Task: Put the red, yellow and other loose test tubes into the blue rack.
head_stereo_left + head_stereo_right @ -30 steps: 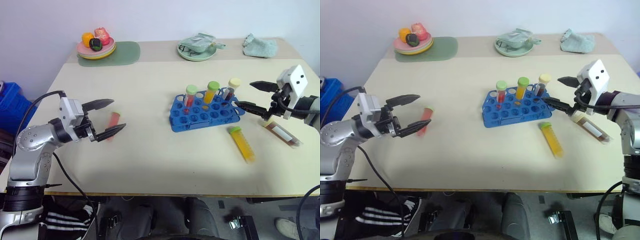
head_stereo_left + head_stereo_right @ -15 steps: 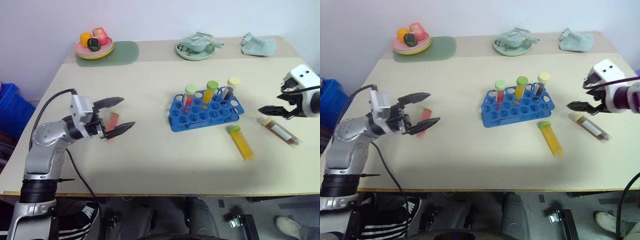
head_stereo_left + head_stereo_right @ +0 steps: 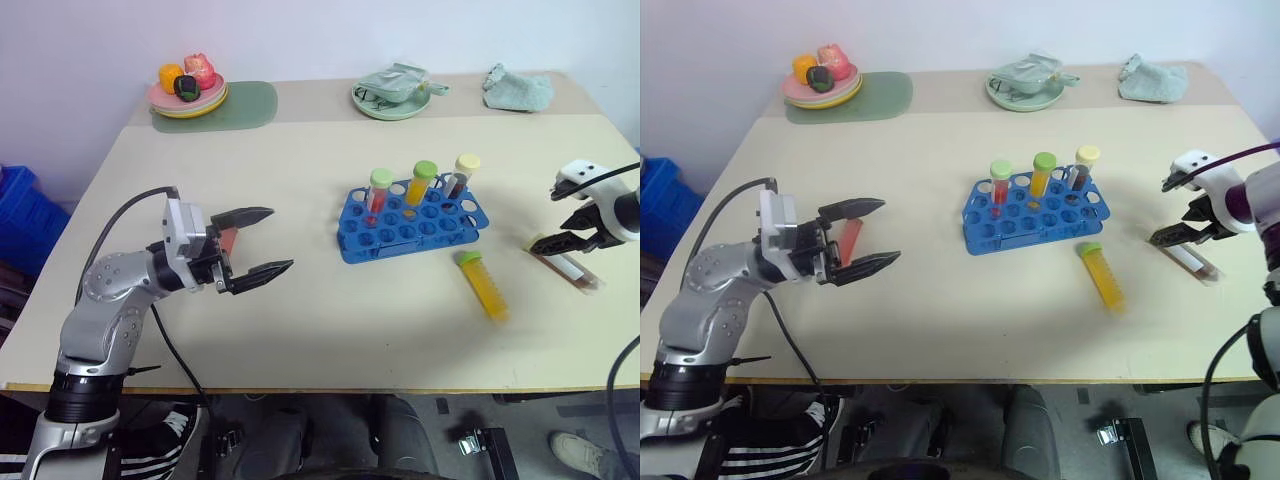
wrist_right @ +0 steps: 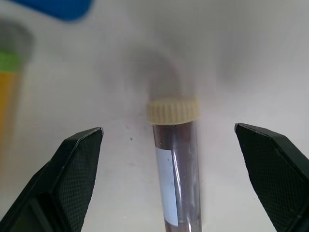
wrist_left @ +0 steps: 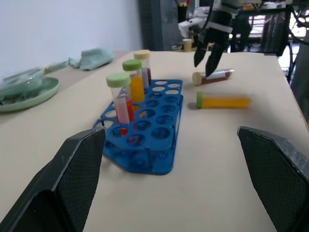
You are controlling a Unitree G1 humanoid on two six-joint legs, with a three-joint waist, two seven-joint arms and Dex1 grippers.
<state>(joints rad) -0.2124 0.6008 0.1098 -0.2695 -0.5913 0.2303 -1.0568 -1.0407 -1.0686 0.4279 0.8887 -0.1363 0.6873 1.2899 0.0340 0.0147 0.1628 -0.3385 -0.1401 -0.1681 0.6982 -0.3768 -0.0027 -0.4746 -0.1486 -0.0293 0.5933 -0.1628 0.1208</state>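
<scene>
Towel [image 3: 518, 88] (far corner) lies beyond blue rack [image 3: 412, 222] and fruit plate [image 3: 188, 97]

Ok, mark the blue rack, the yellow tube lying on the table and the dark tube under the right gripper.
blue rack [image 3: 412, 232] left eye view, front rows of holes
yellow tube [image 3: 485, 288] left eye view, mid-body
dark tube [image 4: 176, 170] right wrist view, labelled body
</scene>
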